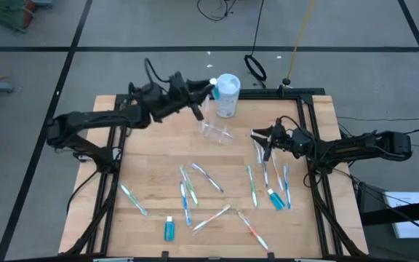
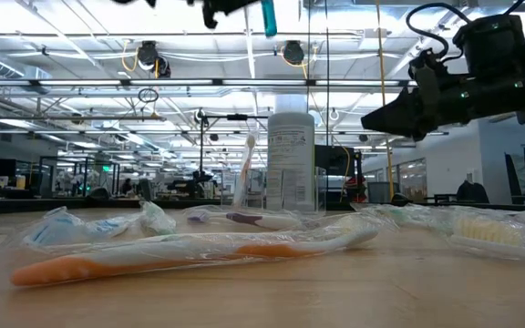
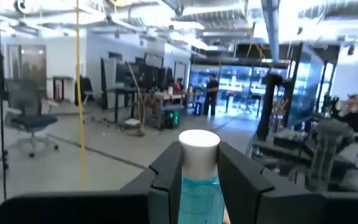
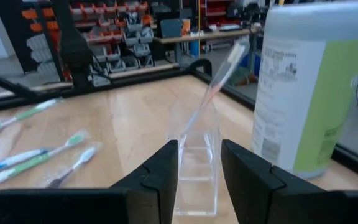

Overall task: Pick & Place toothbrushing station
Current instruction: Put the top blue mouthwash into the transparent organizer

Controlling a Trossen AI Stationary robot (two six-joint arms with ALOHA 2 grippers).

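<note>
The tall white-capped container (image 1: 227,95) at the table's (image 1: 151,160) far edge carries a printed label, too small to read. Just near of it stands the clear toothbrush holder (image 1: 216,132), one toothbrush (image 4: 217,79) leaning inside, as the right wrist view shows. The right gripper (image 1: 259,137) hovers beside it, fingers apart. The left gripper (image 1: 208,90) is clamped on a blue mouthwash bottle (image 3: 198,180), held high.

Toothbrushing station (image 1: 217,132): small clear, colourless plastic holder (image 4: 194,163), upright on the table's far middle, beside a tall white-capped container; one toothbrush leans inside it.
</note>
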